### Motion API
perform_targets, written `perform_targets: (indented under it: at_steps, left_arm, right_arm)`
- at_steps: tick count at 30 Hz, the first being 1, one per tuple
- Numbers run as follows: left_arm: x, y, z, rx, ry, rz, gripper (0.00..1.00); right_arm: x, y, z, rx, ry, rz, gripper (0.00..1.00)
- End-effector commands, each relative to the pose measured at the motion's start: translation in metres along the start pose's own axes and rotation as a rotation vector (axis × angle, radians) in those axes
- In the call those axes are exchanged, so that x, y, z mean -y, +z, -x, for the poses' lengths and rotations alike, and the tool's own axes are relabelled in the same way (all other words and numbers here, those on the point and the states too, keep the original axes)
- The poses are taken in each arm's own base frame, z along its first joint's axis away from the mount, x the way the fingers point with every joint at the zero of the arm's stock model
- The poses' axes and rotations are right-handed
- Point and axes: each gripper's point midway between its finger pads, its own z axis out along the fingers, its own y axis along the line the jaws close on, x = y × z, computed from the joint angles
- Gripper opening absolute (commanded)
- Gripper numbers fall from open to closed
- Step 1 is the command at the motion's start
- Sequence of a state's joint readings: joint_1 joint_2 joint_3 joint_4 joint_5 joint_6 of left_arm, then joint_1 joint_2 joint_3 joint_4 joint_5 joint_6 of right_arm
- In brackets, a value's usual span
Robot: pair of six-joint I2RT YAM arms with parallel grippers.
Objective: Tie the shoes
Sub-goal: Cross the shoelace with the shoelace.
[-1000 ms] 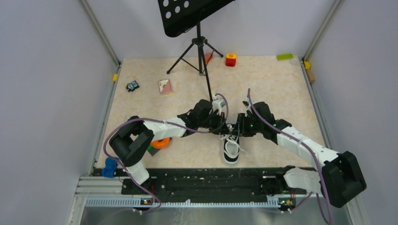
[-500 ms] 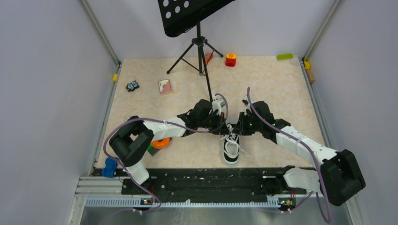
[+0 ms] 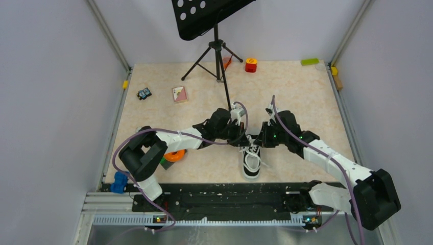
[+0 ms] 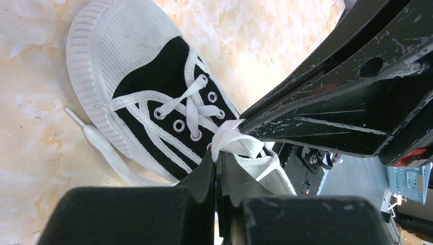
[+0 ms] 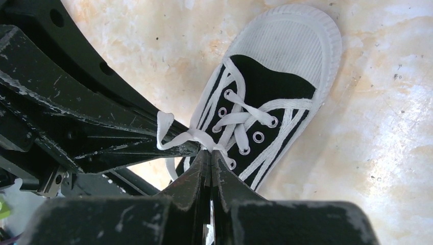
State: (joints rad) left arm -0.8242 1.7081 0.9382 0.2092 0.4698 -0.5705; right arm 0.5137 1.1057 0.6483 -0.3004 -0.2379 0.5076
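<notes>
Two tools and one sneaker are in view: my left tool [image 4: 217, 155] and right tool [image 5: 211, 153] meet tip to tip over the single black sneaker [image 3: 250, 164]. It lies on the worktop [image 3: 296, 92] near the middle of the near edge, white toe away from my bases. Both tools are fully closed, each pinching a strand of the white laces [image 5: 176, 135] just above the top eyelets. One loose lace end [image 4: 97, 140] lies on the worktop beside the toe. One music stand [image 3: 204, 20] stands behind. From above, the toe end is partly hidden under my fingers; whether the pinched strands form a knot I cannot make out.
</notes>
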Motion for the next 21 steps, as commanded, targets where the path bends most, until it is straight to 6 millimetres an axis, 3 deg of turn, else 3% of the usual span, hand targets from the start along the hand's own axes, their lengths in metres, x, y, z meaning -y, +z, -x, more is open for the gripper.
perform_targets:
  at_steps: [1, 9, 17, 21]
  left_arm:
    - [0.011, -0.008, 0.021, 0.064, 0.035, -0.018, 0.0]
    - [0.012, -0.004, 0.025, 0.082, -0.057, -0.026, 0.0]
    - [0.007, -0.007, 0.028, 0.092, -0.038, 0.014, 0.0]
    - [0.019, -0.006, 0.028, 0.082, -0.006, -0.057, 0.0]
  right_arm:
    - [0.0, -0.005, 0.005, 0.032, -0.001, 0.003, 0.0]
    - [0.006, -0.006, -0.001, 0.031, 0.007, -0.017, 0.0]
    - [0.01, -0.007, -0.002, 0.037, 0.008, -0.032, 0.0]
    - [0.006, -0.012, 0.0, 0.058, 0.005, -0.02, 0.0]
